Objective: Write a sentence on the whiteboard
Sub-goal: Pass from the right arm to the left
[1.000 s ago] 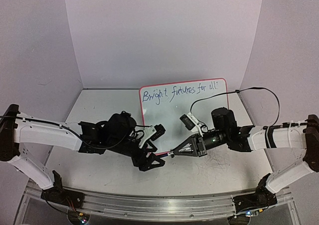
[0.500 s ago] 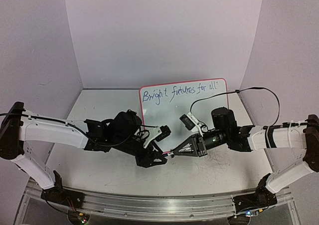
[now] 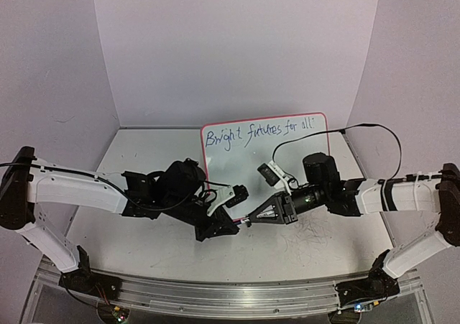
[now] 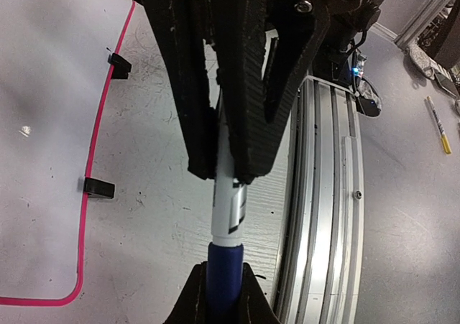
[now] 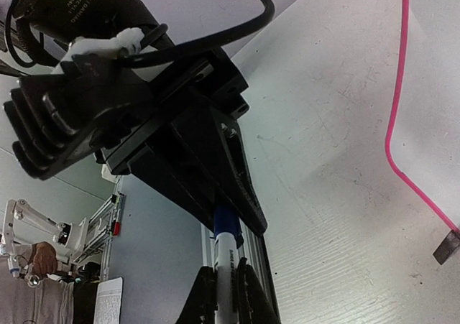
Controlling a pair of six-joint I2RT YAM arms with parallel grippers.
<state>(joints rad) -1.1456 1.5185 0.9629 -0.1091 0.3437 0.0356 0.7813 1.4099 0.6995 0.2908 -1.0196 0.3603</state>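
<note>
Since a second ago the left gripper (image 3: 231, 225) has moved toward the right gripper (image 3: 251, 218) and closed its fingers on the blue cap (image 4: 224, 266) of the marker (image 4: 230, 205). The right fingers pinch the marker's white barrel. Only the wrist views show cap and barrel; from above the pen is a sliver between black jaws. Beyond them the red-rimmed whiteboard (image 3: 287, 173) sits on the table (image 3: 144, 159). The sentence (image 3: 259, 133), "Bright futures for all", runs in thin blue along its top.
</note>
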